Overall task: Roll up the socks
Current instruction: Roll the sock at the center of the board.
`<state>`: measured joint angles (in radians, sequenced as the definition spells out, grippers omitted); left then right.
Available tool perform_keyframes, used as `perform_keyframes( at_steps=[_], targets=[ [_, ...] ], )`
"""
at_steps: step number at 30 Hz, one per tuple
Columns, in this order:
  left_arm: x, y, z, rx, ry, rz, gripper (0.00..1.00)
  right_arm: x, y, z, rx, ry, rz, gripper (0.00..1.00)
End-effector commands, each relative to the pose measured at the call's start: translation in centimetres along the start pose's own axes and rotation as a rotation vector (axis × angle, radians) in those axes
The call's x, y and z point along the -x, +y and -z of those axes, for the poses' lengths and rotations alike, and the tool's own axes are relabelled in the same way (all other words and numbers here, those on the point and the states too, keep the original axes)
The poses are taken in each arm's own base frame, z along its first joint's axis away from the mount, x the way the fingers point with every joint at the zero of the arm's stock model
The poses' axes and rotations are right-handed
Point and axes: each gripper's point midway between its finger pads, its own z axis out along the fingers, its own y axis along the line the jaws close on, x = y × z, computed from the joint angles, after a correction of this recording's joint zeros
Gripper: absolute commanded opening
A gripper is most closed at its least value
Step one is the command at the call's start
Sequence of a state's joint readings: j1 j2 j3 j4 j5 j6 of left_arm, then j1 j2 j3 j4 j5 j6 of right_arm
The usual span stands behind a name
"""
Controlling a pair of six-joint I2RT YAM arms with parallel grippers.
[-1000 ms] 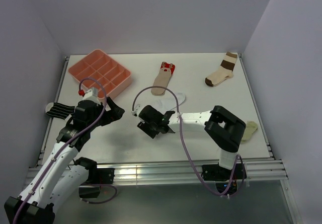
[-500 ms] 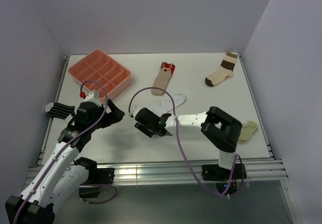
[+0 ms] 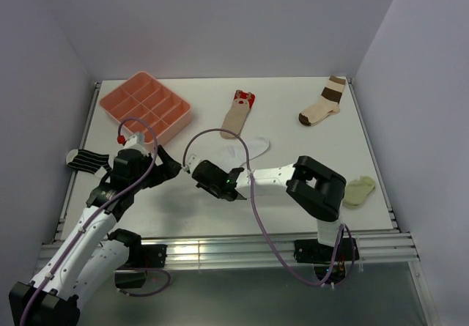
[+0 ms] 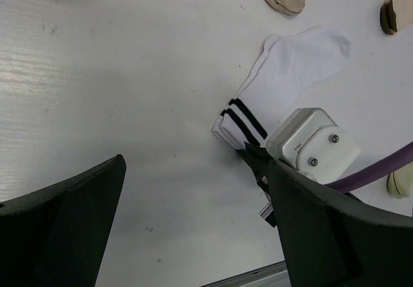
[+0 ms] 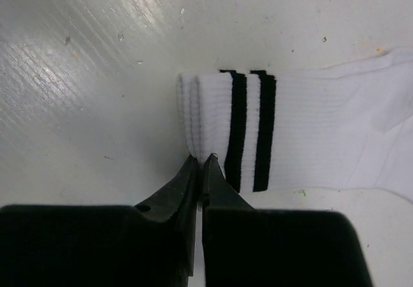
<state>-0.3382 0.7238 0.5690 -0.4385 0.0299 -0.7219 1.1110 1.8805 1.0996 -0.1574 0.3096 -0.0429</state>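
By white sock (image 5: 310, 132) cuff: R jaws together

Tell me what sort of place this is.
Likely a robot lab test bench: a white table boxed in by plain walls, a left arm and right arm bolted at its near edge, loose socks and a pink divider tray laid out.

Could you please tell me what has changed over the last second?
The right gripper slid left to the cuff of the white sock and closed its jaws there; whether fabric is pinched is unclear. The left gripper shifted slightly, still open. The tan sock, striped sock and pink tray stayed put.
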Motion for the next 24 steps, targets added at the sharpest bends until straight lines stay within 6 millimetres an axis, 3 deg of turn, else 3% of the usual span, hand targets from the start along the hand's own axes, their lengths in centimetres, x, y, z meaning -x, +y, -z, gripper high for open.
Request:
perform_keyframes(
  at_steps=[1, 8, 14, 18, 24],
  targets=[
    [0.2, -1.0, -0.5, -0.043, -0.007, 0.011, 0.97, -3.3, 1.7, -0.5, 0.072, 0.099, -0.004, 0.01],
    [0.1, -1.6, -1.4, -0.061, 0.017, 0.026, 0.95, 1.3, 3.7, 1.1, 0.28, -0.013, -0.178, 0.0],
    [-0.4, -1.7, -2.2, -0.076, 0.037, 0.047, 0.93, 4.0, 3.5, 2.0, 0.468, -0.078, -0.36, 0.0],
    [-1.3, -1.3, -2.6, -0.075, 0.05, 0.07, 0.91, 5.1, 3.6, 2.8, 0.637, -0.087, -0.486, 0.0],
    [-3.1, -0.4, -3.3, -0.075, 0.084, 0.105, 0.88, 5.6, 1.7, 2.6, 0.776, -0.1, -0.654, 0.0]
  ],
)
